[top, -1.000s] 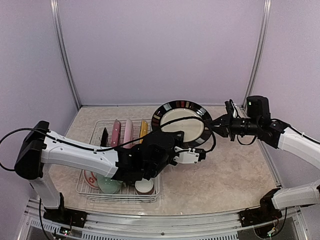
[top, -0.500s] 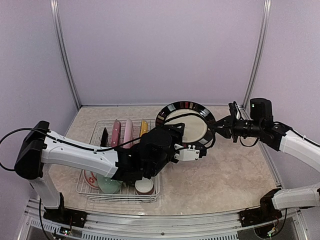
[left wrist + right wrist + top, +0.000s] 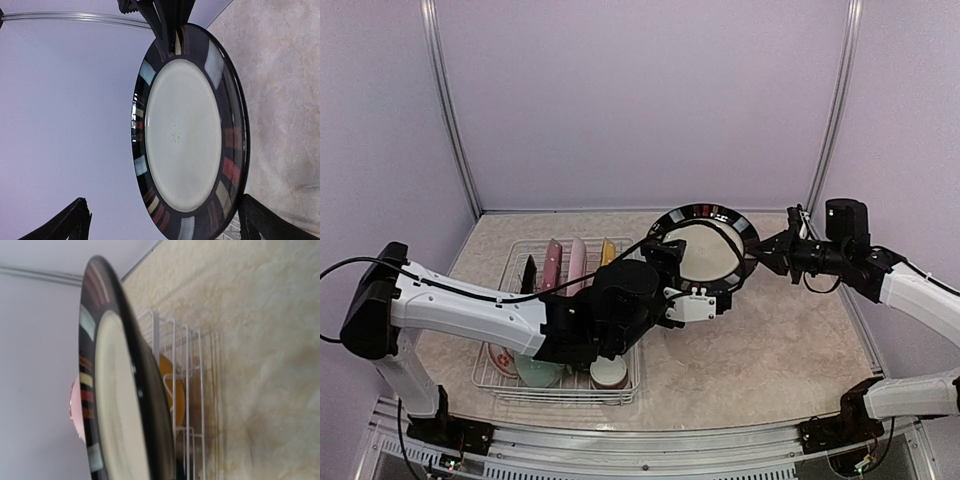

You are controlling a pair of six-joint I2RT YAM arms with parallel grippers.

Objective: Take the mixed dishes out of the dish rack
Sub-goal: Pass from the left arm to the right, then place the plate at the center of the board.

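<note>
Surface: beige marbled tabletop [image 3: 790,340] below 2 claws; lilac walls [image 3: 640,100] beyond; left claw [image 3: 164,202] apart, right claw [image 3: 757,256] clamped on black-rimmed cream ceramic plate [image 3: 705,250].

left gripper [image 3: 165,220] opened, black plate [image 3: 705,248] shifted right

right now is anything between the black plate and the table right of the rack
Only the left gripper: open, its fingers flank the black plate's near rim without gripping. The right gripper holds the plate by its right rim. Nothing else visible lies between it and the table right of the dish rack.
</note>
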